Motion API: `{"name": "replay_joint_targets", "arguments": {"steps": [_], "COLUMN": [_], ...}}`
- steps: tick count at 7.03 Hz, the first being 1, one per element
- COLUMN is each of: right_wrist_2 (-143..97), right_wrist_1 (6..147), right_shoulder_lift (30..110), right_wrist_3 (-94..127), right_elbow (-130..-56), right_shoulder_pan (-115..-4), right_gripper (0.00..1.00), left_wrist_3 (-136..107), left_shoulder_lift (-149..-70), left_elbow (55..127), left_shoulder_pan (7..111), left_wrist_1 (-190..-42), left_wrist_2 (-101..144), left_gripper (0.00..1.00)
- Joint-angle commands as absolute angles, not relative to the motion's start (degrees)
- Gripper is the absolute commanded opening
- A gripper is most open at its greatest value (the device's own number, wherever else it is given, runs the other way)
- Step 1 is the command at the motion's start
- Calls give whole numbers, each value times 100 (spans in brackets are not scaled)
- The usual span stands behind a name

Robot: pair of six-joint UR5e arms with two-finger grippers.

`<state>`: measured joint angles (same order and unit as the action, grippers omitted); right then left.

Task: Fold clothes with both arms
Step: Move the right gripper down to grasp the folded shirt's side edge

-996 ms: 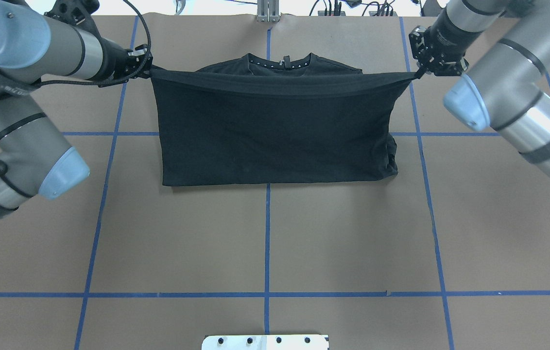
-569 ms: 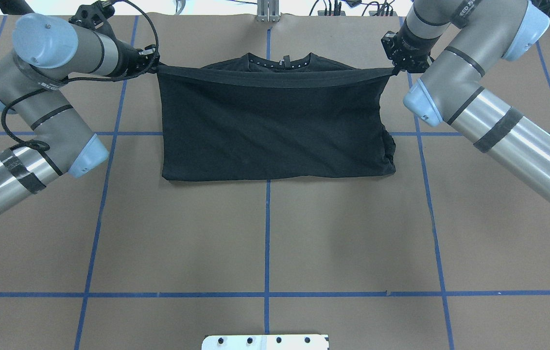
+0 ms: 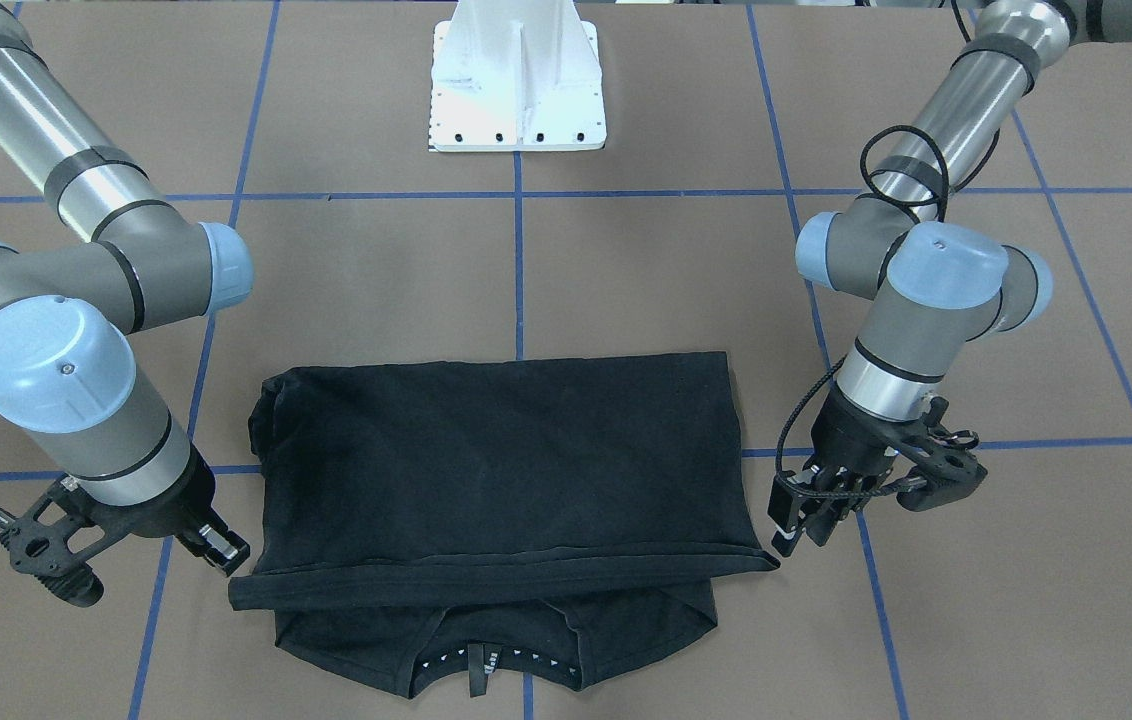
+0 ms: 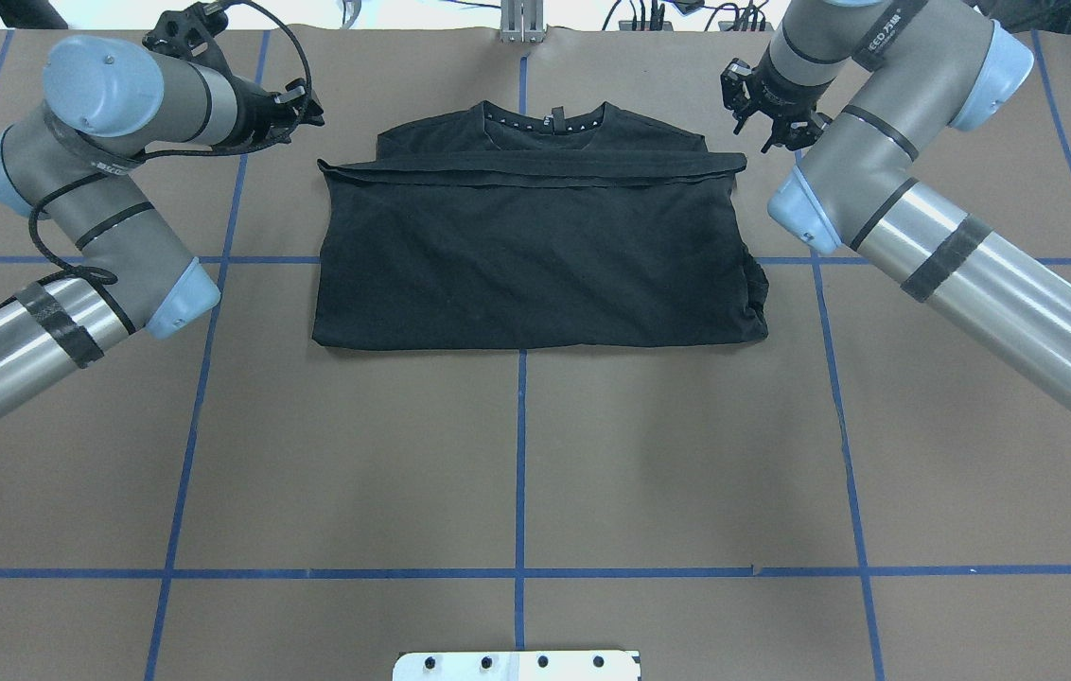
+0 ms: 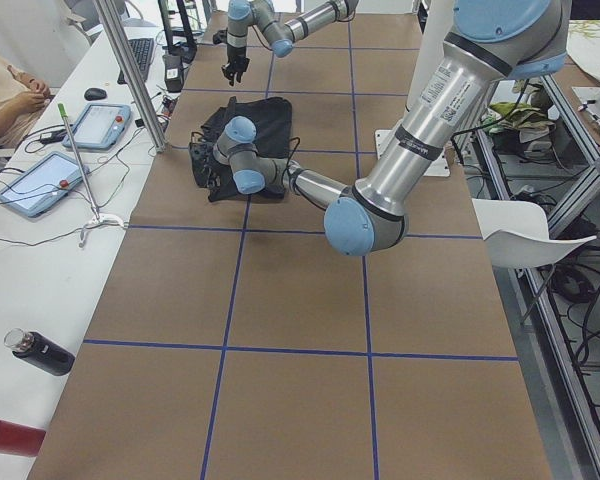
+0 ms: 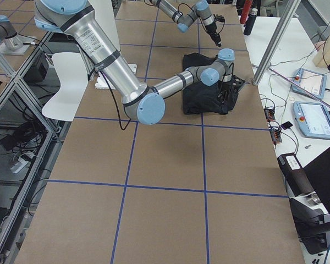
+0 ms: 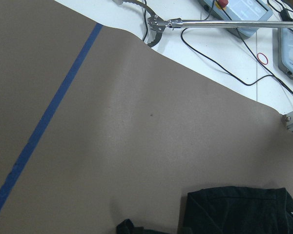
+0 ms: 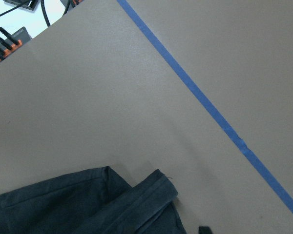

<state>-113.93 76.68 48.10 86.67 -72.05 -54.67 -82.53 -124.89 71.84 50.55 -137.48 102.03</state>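
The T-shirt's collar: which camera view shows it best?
The exterior front-facing view: the collar lies nearest that camera, uncovered. The overhead view shows it smaller, at the far edge. Side views show the T-shirt tiny; wrist views catch only its corners.

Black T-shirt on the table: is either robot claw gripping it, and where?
Nothing is held. The left gripper and right gripper stand open, just off the hem corners of the black T-shirt.

I operate in a robotics laboratory. Indicators:
- My left arm [image 4: 105, 222] and right arm [image 4: 971, 255] work over a table [image 4: 668, 454] covered in brown paper.
- The paper is marked with a blue tape grid [image 4: 520, 454].
- A white bolted pedestal [image 3: 516, 80] stands on the table.
- Aluminium frame posts [image 5: 128, 70] rise at its edge.
- Touchscreen pendants [image 5: 38, 185] lie on a white side bench [image 5: 30, 290].
- A seated operator [image 5: 5, 95] attends the bench.
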Motion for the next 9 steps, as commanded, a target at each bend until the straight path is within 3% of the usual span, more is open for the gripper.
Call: {"name": "replay_joint_targets", "arguments": {"steps": [1, 4, 5, 7, 9], "right_wrist_2": [-11390, -11364, -11356, -10544, -10415], "right_wrist_1": [7594, 7533, 7184, 5955, 5924], "right_shoulder_lift": [4807, 6340, 6755, 7232, 7268], "right_wrist_3": [8736, 9892, 10471, 11178, 11180], "right_elbow": [-7294, -9292, -9629, -9537, -9414], "right_shoulder_pan": [-5467, -4967, -4783, -4091, -3947], "right_gripper": [69, 78, 79, 80, 79], "left_wrist_3": [-8253, -8253, -8253, -8244, -8244], "left_shoulder_lift": [-12498, -12472, -12463, -12437, -12428], "left_elbow": [7215, 7409, 7409, 7479, 7506], "left_shoulder_pan": [5115, 5142, 5142, 5142, 5150], "left_wrist_1": [-13781, -13781, -13773, -13755, -13746], "left_wrist_2": [10195, 10239, 10239, 10239, 10239], "left_gripper": [58, 58, 58, 58, 58]}}
